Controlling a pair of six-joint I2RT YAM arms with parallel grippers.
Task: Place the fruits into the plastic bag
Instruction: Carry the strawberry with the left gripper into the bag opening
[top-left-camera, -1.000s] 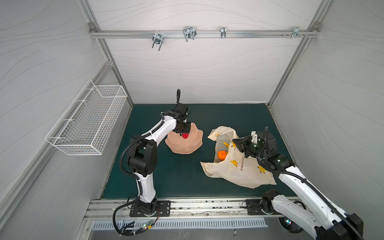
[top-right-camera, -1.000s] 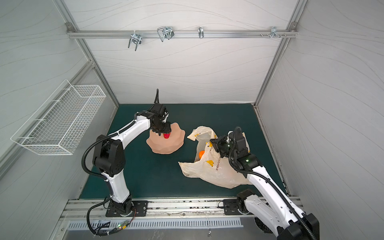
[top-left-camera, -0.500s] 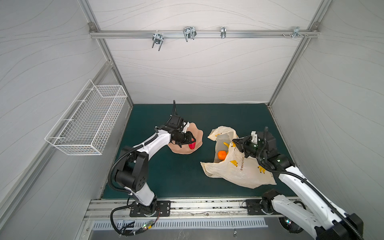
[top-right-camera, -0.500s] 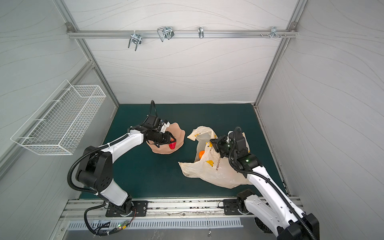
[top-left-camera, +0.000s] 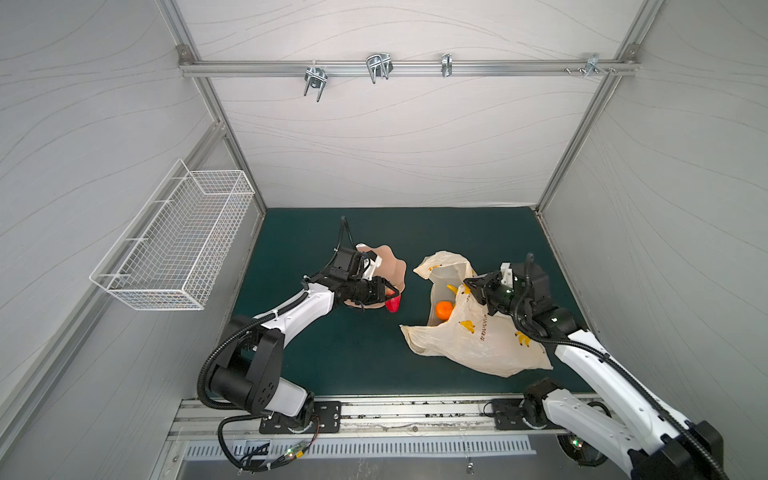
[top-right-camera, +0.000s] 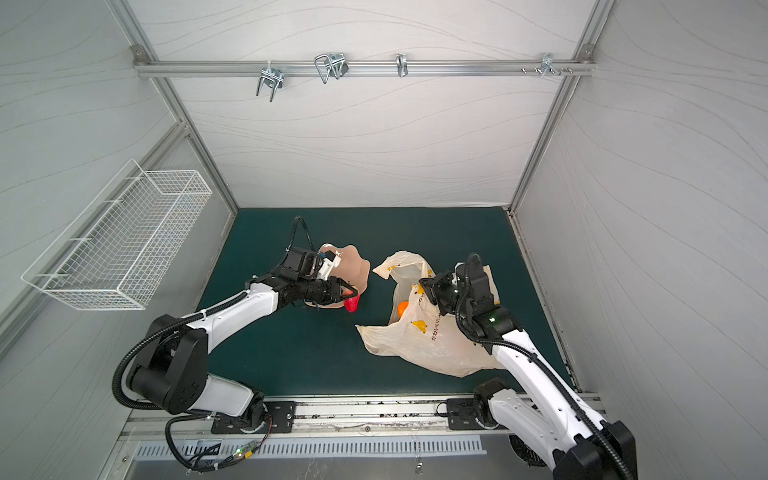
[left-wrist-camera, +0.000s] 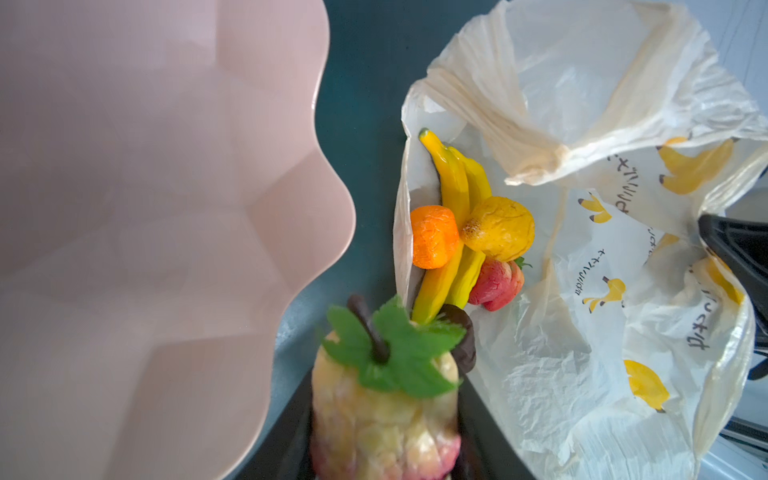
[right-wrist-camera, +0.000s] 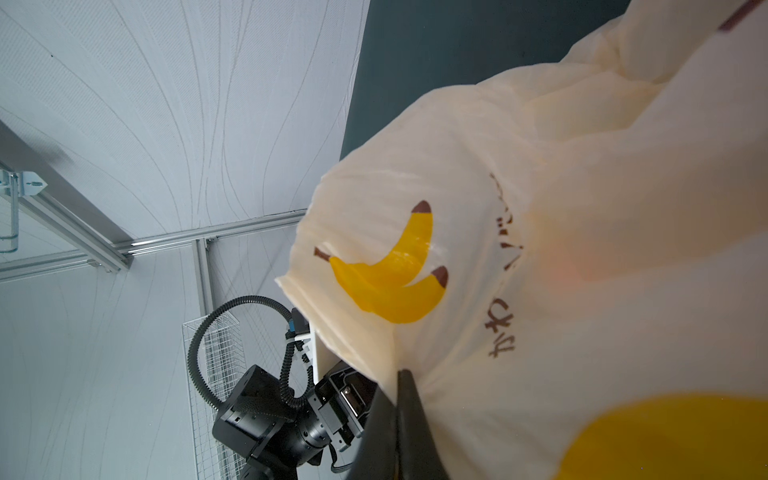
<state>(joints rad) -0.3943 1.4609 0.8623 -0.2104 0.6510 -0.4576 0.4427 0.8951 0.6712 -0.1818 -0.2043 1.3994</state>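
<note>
The left tool (top-left-camera: 390, 296) is clamped on a red strawberry (top-left-camera: 393, 305). It holds it above the table (top-left-camera: 353, 357), just past the rim of the pink bowl (top-left-camera: 397, 270). The plastic bag (top-left-camera: 478, 345) lies at about 4 o'clock from the table's middle. Its mouth is at 3 o'clock from the held fruit.

The right tool (top-left-camera: 469, 286) is pinched together on the bag's top edge and lifts the mouth open. Inside, the left wrist view shows two bananas (left-wrist-camera: 453, 199), an orange (left-wrist-camera: 434, 237), a yellow pear shape (left-wrist-camera: 498, 228), another strawberry (left-wrist-camera: 496, 284) and a dark fruit (left-wrist-camera: 463, 336).

No fruit shows in the bowl, so this is likely the last one going over. Next, the left tool should go toward 3 o'clock, over the open mouth, then let go. The thin bag could sag.
</note>
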